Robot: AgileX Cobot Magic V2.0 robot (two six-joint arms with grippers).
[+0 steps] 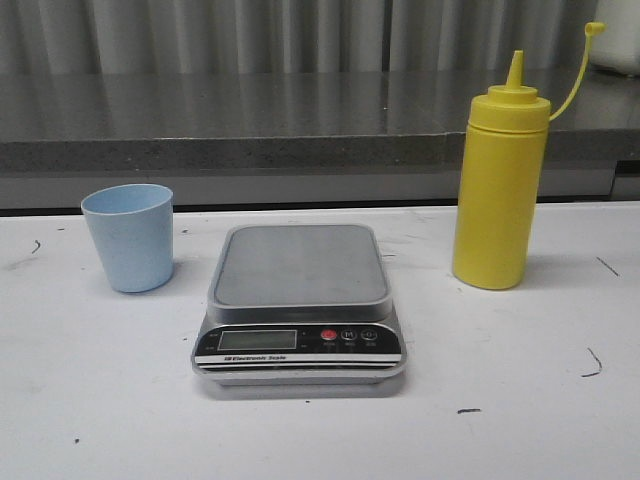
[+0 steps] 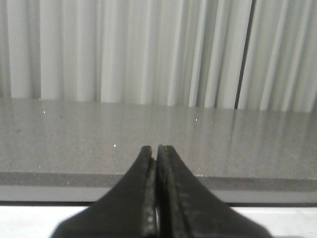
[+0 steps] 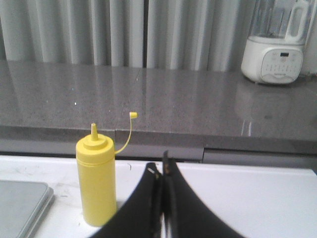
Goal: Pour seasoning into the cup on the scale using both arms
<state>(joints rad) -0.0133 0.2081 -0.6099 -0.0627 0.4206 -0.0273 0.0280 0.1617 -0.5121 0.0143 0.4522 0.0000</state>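
Three task items are standing in a row across the white table (image 1: 80, 420): the cup (image 1: 128, 237) at the left, the scale (image 1: 300, 300) in the middle with its platform bare, and the seasoning bottle (image 1: 500, 185) at the right, upright, nozzle uncapped and cap strap arcing right. You are seeing both pincers clenched on nothing: the left gripper (image 2: 156, 163) is facing only the grey counter (image 2: 148, 134), and the right gripper (image 3: 162, 173) is pointing just right of the bottle (image 3: 96, 181). Judged from this, the cup is lying on the left arm's side, well apart from the scale, so you are likely needing that arm first; the bottle's long axis is vertical, nearer the right arm.
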